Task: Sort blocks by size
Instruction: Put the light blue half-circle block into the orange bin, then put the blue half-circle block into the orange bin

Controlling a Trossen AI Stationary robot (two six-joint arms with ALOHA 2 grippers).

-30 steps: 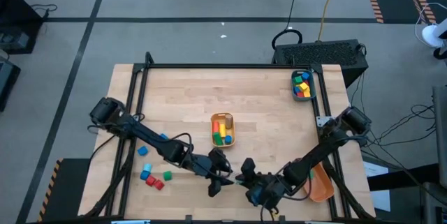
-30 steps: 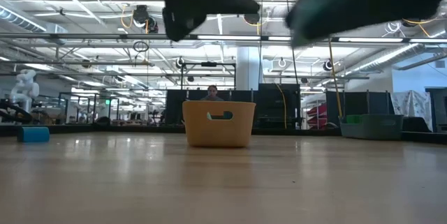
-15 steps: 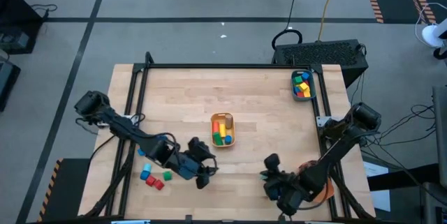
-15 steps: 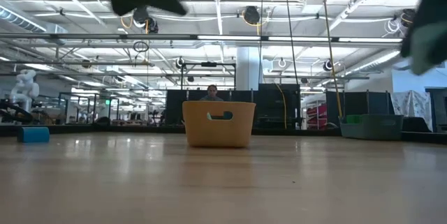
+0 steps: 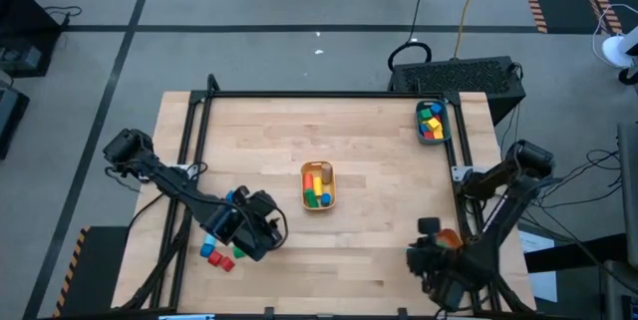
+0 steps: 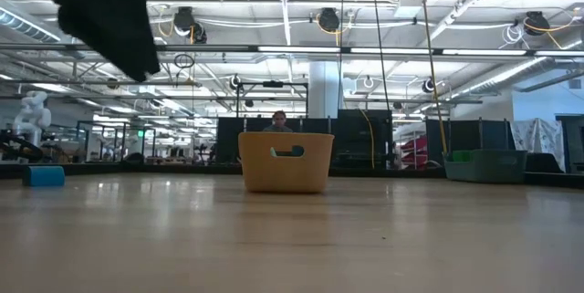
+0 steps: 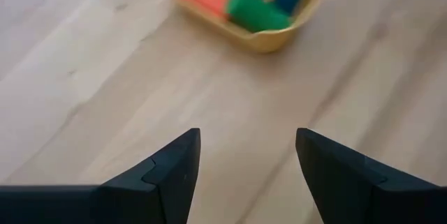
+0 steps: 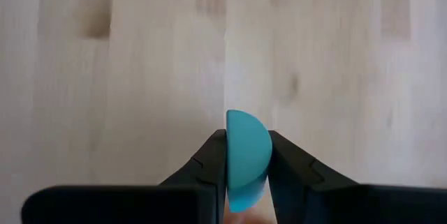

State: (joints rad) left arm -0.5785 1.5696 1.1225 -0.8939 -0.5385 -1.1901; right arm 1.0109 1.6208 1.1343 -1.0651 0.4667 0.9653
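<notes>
Here the right gripper (image 8: pixel 248 175) is clenched on a cyan block (image 8: pixel 247 158), a rounded piece pinched between both fingers above bare wood; in the high view this gripper (image 5: pixel 431 250) sits at the lower right of the frame, just beside the orange bin (image 5: pixel 451 239) at the table's (image 5: pixel 369 141) right edge. The left gripper (image 7: pixel 244 158) is released and holds nothing, its fingers spread wide, and it looks toward the yellow bin (image 7: pixel 269 37) with red, green, blue and yellow blocks inside; from above it hangs at the lower left (image 5: pixel 261 222), next to the loose blocks (image 5: pixel 217 252) that lie on the table there. The yellow bin stands at mid frame (image 5: pixel 318 185) and the teal bin (image 5: pixel 431 121) at the upper right, both already holding blocks. My judgement is that the carried block is bound for the orange bin, and the main risk lies in the grip: the block's curved face gives the flat fingers little to bear on, so a quick swing could let it twist or slip out and roll across the wood. A release too near the bin's wall could also bounce it back onto the table, or off the edge close by.
</notes>
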